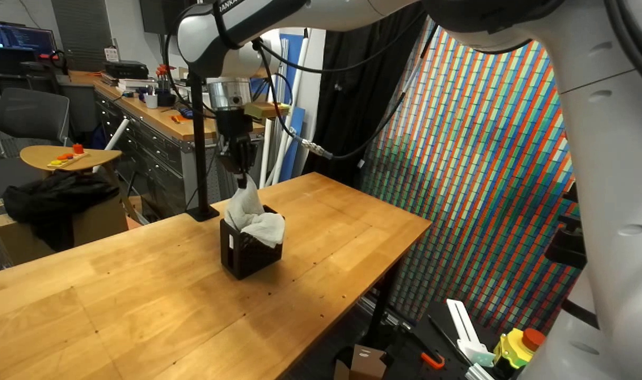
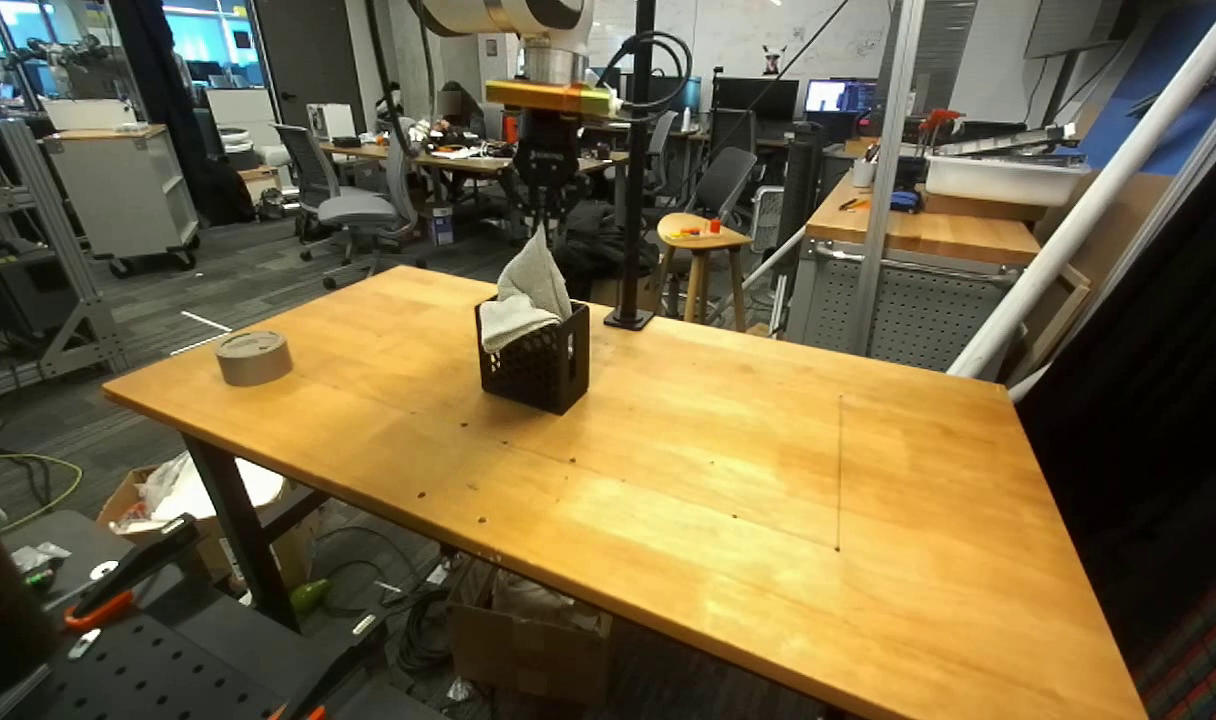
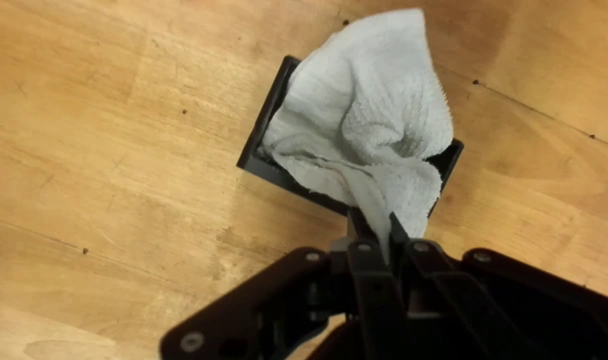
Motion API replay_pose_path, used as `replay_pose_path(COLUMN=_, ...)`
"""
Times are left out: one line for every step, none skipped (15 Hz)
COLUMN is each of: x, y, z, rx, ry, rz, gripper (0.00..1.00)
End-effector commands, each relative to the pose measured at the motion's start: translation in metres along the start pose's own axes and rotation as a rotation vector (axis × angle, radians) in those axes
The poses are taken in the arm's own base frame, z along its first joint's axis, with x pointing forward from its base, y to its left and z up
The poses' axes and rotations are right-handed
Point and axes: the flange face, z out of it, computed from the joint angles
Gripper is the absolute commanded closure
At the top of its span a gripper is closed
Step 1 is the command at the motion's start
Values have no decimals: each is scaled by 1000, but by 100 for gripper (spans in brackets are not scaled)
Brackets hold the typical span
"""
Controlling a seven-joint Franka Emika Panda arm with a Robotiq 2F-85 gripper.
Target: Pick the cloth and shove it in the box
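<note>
Inside box (image 1: 255, 258), lower cloth (image 1: 249, 214) hidden; pincer (image 3: 375, 222) holds peak.

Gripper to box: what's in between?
The cloth: pinched at its tip by the gripper, it rises out of the box and bridges that stretch. Both exterior views show this; the wrist view shows the pinch.

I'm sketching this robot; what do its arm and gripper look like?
The arm is rounded and white, with black bands and partly cropped white letters, RANKA. Black cables loop from it, one with a silvery connector. Below a silvery collar, the gripper is black, with slim linked fingers and pale screw heads.
</note>
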Motion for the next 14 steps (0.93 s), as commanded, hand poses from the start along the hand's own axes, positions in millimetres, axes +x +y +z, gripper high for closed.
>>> replay_pose_path(x=-11, y=-27, z=-3, rx=-15, ry=-93, rz=24, gripper=95)
replay_pose_path(x=-11, y=-34, z=1, rx=-10, ry=-106, rz=18, gripper=95)
replay_pose_path(x=-10, y=-40, z=7, rx=-9, ry=-106, rz=10, gripper=95)
replay_pose_path(x=-10, y=-45, z=13, rx=-11, ry=-107, rz=4, gripper=95)
replay_pose_path(x=-9, y=-47, z=21, rx=-18, ry=-103, rz=-1, gripper=95)
replay_pose_path(x=-9, y=-48, z=28, rx=-19, ry=-103, rz=-1, gripper=95)
replay_pose_path(x=-11, y=-47, z=35, rx=-22, ry=-105, rz=5, gripper=95)
replay_pose_path(x=-12, y=-45, z=40, rx=-25, ry=-105, rz=11, gripper=95)
replay_pose_path(x=-15, y=-41, z=46, rx=-29, ry=-105, rz=23, gripper=95)
replay_pose_path(x=-18, y=-37, z=50, rx=-34, ry=-107, rz=35, gripper=95)
replay_pose_path(x=-21, y=-31, z=52, rx=-42, ry=-105, rz=47, gripper=95)
replay_pose_path(x=-24, y=-25, z=54, rx=-53, ry=-104, rz=58, gripper=95)
replay_pose_path(x=-26, y=-20, z=54, rx=-62, ry=-100, rz=67, gripper=95)
replay_pose_path(x=-27, y=-15, z=53, rx=-67, ry=-94, rz=75, gripper=95)
